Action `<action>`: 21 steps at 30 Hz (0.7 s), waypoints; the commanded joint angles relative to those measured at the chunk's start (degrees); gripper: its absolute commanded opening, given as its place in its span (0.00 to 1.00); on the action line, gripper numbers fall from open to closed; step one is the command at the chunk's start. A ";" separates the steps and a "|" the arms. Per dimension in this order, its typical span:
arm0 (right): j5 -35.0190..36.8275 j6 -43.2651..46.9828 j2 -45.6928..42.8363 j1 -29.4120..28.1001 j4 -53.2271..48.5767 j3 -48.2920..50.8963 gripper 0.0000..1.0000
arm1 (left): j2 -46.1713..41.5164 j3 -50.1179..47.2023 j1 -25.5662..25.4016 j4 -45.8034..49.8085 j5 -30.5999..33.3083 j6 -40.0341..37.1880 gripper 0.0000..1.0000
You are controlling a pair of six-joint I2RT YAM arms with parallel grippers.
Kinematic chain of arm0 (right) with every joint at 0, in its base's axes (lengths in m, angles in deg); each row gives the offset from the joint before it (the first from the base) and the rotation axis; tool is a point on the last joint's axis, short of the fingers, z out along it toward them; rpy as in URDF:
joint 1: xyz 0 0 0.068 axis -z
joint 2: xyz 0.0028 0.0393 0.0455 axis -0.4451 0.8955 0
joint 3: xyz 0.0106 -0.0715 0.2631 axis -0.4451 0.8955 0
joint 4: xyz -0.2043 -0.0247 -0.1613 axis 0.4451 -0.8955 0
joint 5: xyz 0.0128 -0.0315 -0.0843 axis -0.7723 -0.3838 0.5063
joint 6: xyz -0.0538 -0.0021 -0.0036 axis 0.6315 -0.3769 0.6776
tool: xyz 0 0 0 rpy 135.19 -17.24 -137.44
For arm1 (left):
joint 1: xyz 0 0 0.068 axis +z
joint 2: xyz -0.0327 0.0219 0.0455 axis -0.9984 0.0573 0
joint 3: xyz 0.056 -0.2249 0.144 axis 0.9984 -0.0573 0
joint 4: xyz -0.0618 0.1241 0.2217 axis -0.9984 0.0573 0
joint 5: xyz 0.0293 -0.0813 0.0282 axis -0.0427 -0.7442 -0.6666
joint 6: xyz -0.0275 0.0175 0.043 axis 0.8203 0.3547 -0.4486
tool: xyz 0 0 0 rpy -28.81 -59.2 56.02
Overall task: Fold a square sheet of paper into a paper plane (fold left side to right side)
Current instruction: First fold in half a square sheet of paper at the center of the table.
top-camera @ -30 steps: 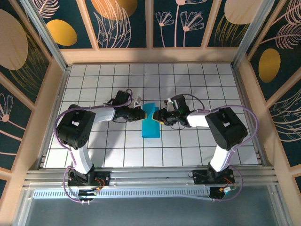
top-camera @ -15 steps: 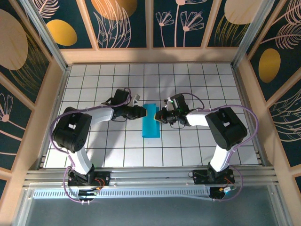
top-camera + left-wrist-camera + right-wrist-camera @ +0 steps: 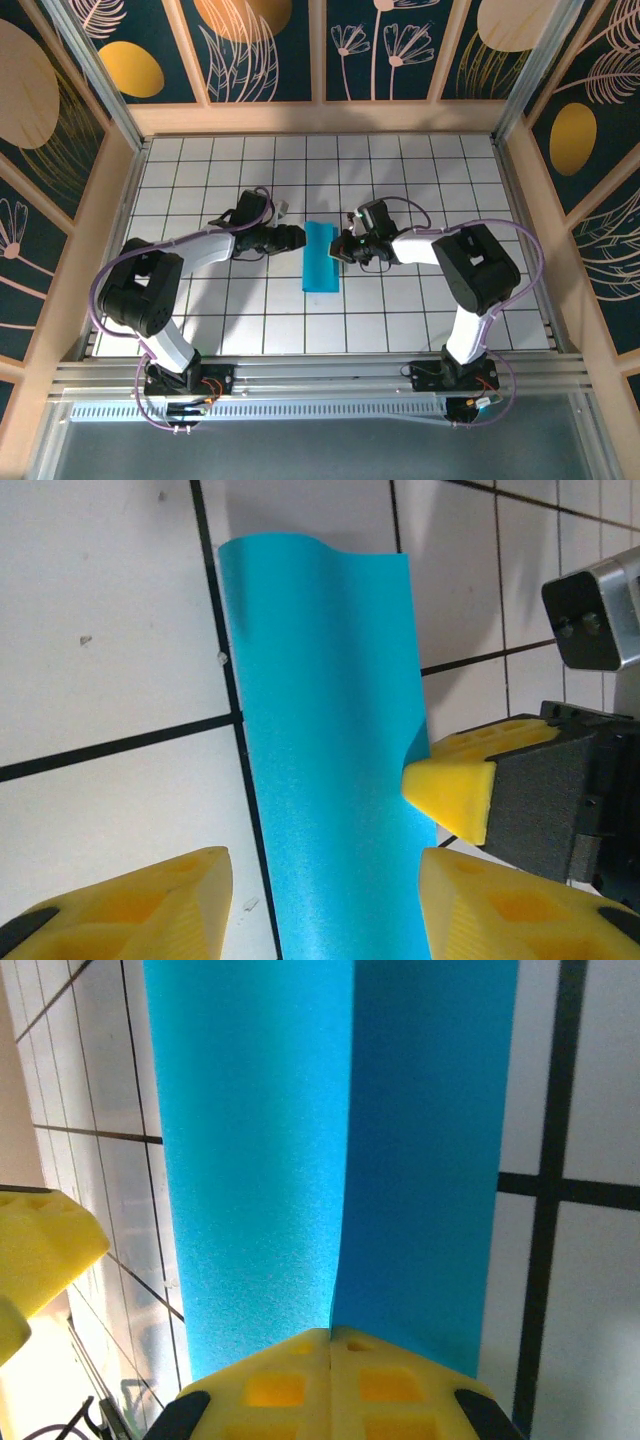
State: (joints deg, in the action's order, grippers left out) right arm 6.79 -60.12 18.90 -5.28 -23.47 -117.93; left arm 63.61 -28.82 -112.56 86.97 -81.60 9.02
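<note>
Cyan-blue and thin, the square sheet of paper [image 3: 320, 257] lies on the white tiled table [image 3: 420, 180] as a narrow strip, doubled over lengthwise, midway between the two arms. In the left wrist view its far end curls up off the tiles in a soft wave. The right wrist view shows two bands of different shade running along it [image 3: 260, 1140], so the layers probably do not lie flat on each other.

The left gripper [image 3: 297, 237] sits just beside the strip's left edge with its yellow foam fingers [image 3: 130, 905] spread apart, holding nothing. The right gripper [image 3: 341, 247] has its fingers brought together, and its tip [image 3: 450, 790] touches the strip's right long edge. Whether a layer is nipped between the pads I cannot tell.

This sheet looks almost weightless but springy, stiff enough to hold its own curve. It will likely skate over the smooth tiles under any sideways nudge and spring partly open until a crease is pressed hard. It should mark permanently wherever it is pinched, and could tear if both arms pull apart. The best hold seems to be a light pinch on a loose long edge or a corner, where the paper already lifts, while the other gripper pins the strip flat close to the intended fold line
</note>
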 commanded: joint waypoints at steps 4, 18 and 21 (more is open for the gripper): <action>0.67 1.32 1.23 -0.99 -1.34 -1.84 0.00 | 3.15 -0.35 -0.25 -0.73 -2.02 1.53 0.53; 1.62 1.54 1.53 -1.35 -2.39 -2.09 0.00 | 8.02 1.69 -1.74 -1.60 -1.80 2.74 0.52; 1.97 1.70 1.54 -1.37 -2.82 -2.18 0.00 | 9.11 2.48 -2.31 -1.04 -1.21 2.69 0.48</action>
State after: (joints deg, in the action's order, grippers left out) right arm 7.34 -60.07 19.71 -5.95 -24.72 -118.67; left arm 70.82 -28.01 -114.07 85.96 -82.48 10.88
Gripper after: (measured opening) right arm 0.052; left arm 0.490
